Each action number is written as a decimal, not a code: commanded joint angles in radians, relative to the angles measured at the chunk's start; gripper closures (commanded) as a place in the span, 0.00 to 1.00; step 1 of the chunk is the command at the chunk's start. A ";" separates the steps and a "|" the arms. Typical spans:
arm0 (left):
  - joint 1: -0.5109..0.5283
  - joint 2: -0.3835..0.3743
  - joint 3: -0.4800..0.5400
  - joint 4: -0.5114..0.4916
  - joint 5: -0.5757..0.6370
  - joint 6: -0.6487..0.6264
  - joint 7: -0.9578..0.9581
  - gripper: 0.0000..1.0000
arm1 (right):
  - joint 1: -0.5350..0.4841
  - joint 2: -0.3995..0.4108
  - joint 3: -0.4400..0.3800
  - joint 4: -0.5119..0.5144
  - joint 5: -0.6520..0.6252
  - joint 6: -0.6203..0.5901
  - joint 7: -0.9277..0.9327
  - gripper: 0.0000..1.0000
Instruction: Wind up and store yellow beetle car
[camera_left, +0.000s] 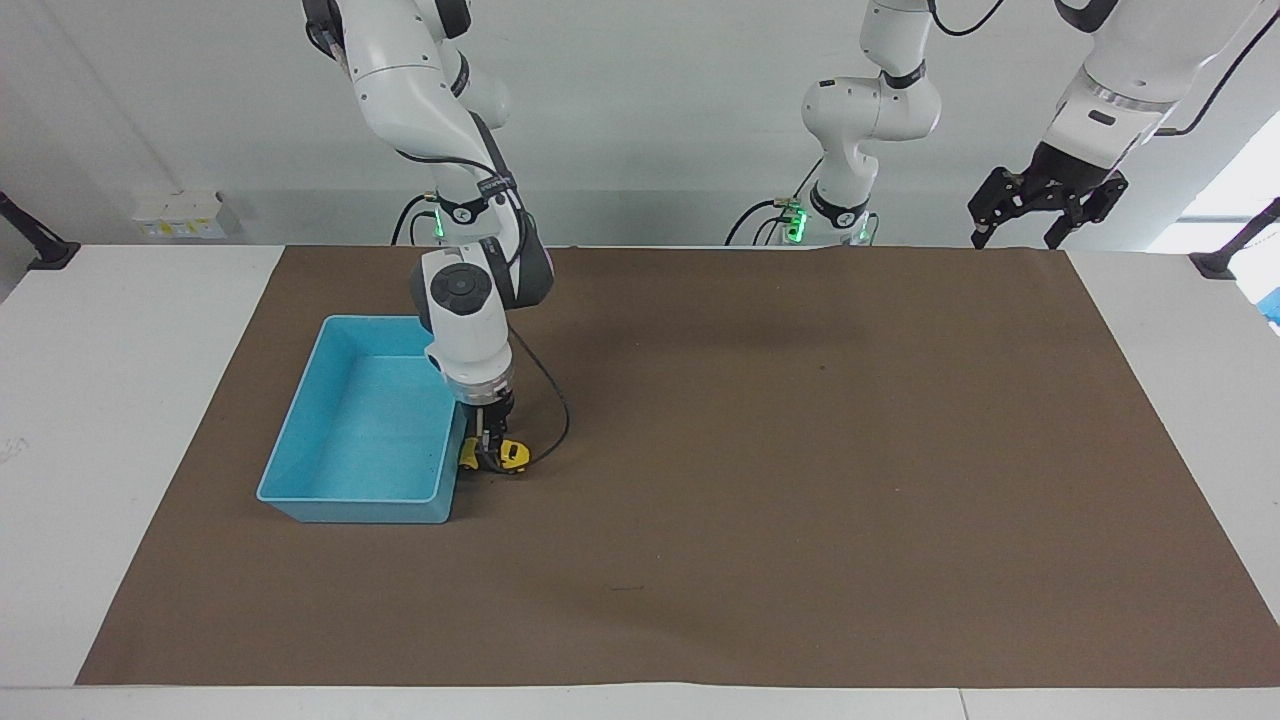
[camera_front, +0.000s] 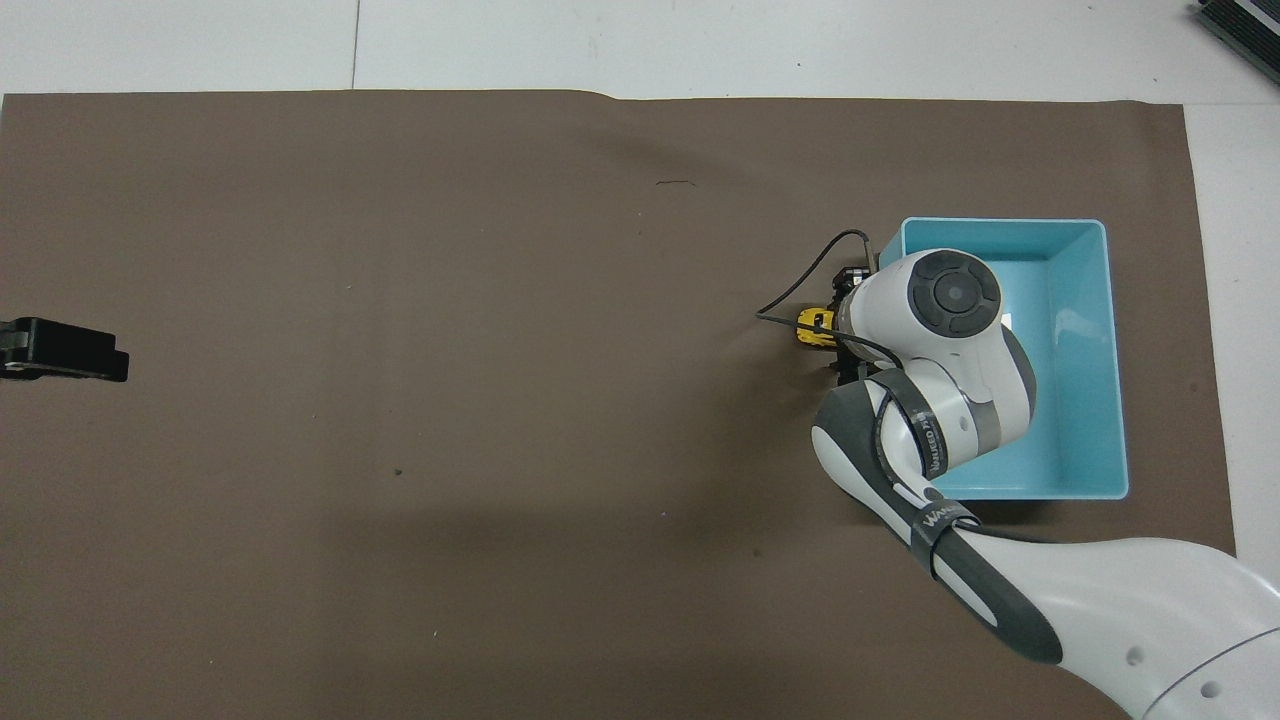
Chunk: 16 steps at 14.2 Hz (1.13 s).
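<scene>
The yellow beetle car (camera_left: 513, 455) stands on the brown mat right beside the light blue bin (camera_left: 300, 480), at the bin's wall toward the left arm's end. My right gripper (camera_left: 490, 456) points straight down with its fingers on either side of the car, closing on it at mat level. In the overhead view the wrist covers most of the car (camera_front: 814, 328) and the right gripper (camera_front: 845, 326); the bin's rim (camera_front: 1118, 360) shows beside them. My left gripper (camera_left: 1045, 212) waits raised and open over the mat's edge near its base, and its tip (camera_front: 62, 348) shows in the overhead view.
The brown mat (camera_left: 800, 480) covers most of the white table. A black cable (camera_left: 560, 420) loops from the right wrist down by the car. The bin holds nothing that I can see.
</scene>
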 joint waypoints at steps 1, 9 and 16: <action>0.002 -0.011 0.000 0.001 0.001 -0.013 0.002 0.00 | -0.007 -0.005 0.009 -0.014 -0.031 0.025 0.002 0.66; 0.002 -0.011 0.000 0.001 0.001 -0.013 0.002 0.00 | -0.002 -0.006 0.012 0.032 -0.028 -0.032 -0.004 0.93; 0.003 -0.011 0.000 0.001 0.001 -0.012 0.002 0.00 | -0.001 -0.014 0.040 0.092 -0.016 -0.105 -0.002 1.00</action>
